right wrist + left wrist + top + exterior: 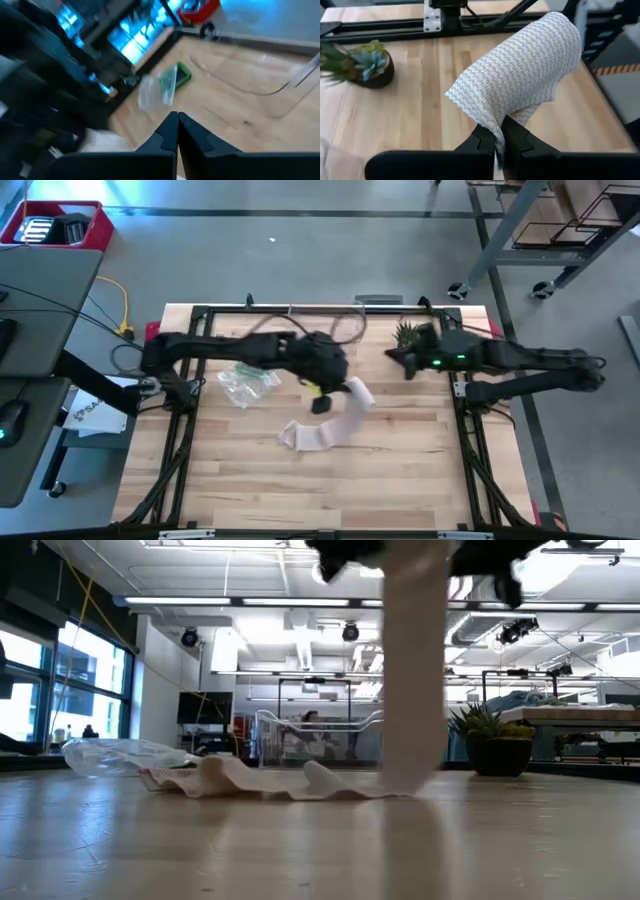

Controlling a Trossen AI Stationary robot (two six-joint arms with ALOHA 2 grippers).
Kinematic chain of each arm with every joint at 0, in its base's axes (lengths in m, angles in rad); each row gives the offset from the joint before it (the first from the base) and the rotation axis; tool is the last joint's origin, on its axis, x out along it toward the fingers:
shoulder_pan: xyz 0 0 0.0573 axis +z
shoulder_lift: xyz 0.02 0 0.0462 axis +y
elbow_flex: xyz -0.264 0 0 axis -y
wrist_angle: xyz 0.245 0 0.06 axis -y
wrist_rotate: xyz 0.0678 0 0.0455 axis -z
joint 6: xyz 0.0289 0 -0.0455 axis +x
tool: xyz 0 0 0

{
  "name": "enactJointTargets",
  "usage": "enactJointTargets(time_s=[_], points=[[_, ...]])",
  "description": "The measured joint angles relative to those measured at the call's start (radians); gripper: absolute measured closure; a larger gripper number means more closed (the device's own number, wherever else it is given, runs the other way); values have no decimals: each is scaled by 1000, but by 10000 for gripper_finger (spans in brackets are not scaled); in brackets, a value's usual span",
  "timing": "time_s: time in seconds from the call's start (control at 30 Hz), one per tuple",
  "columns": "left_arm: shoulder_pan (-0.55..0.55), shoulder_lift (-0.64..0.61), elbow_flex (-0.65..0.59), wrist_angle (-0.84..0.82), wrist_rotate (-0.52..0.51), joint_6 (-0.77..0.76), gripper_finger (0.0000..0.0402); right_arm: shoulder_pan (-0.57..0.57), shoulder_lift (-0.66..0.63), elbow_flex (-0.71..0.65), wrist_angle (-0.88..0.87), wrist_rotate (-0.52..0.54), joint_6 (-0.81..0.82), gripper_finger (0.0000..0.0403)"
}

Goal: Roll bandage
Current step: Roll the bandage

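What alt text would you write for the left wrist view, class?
The left hand is shut on a white woven bandage, which rises in a fold above its fingers. Behind lie the wooden table and a small potted plant.

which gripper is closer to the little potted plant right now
Right. The right gripper, shut and empty, hovers just beside the potted plant. The left gripper is farther toward the table's middle, shut on the bandage.
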Motion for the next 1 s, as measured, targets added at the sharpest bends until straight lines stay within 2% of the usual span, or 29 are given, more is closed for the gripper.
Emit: enactJointTargets(time_s=[0.17,0.4,0.67,0.87,1.0], points=[[16,157,0,161,32,89,401,45,-131,0,-82,80,25,403],[14,341,7,298,109,185,401,85,-166,0,-136,113,73,403],[1,480,149,335,105,254,398,94,-139,0,-142,112,81,403],[0,585,295,346,2,268,380,94,-142,0,-142,113,89,403],[2,668,391,331,-10,267,358,94,-142,0,-141,116,100,403]])
